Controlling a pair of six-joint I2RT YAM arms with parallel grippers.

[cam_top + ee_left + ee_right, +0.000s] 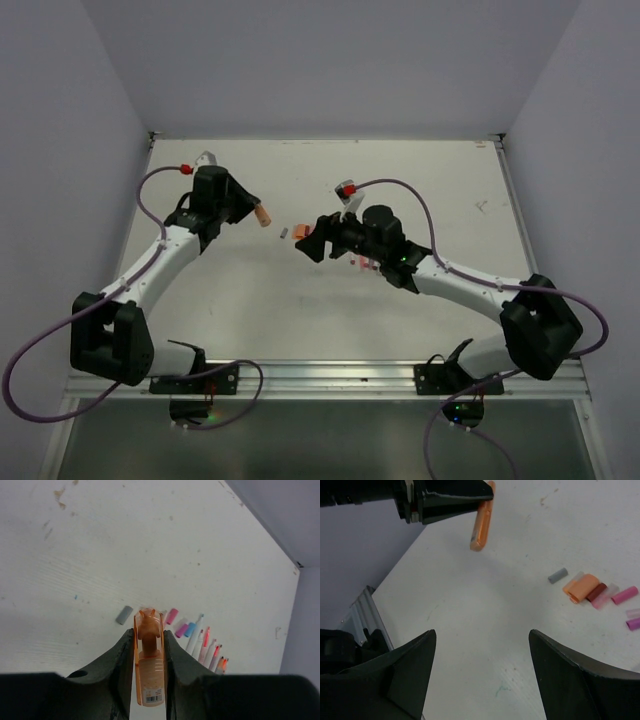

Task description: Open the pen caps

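My left gripper [148,631] is shut on a thick orange marker [148,665] and holds it above the table; its translucent orange cap [148,625] is on, the nib showing through. In the top view the left gripper [252,210] holds the marker [264,215] pointing mostly towards the near edge, slightly right. My right gripper [482,635] is open and empty, facing the marker [481,525] from a distance; in the top view the right gripper [310,240] hangs above the loose caps. Loose caps lie on the table: orange [581,587], grey [558,575], dark red [596,591], pink [624,595]. Several uncapped pens [207,647] lie side by side.
Pink [171,616] and blue [190,629] caps and a grey cap [124,615] lie beside the pens. The right arm [450,280] covers most of the pens in the top view. Walls close the table's left, back and right. A metal rail [330,375] runs along the near edge.
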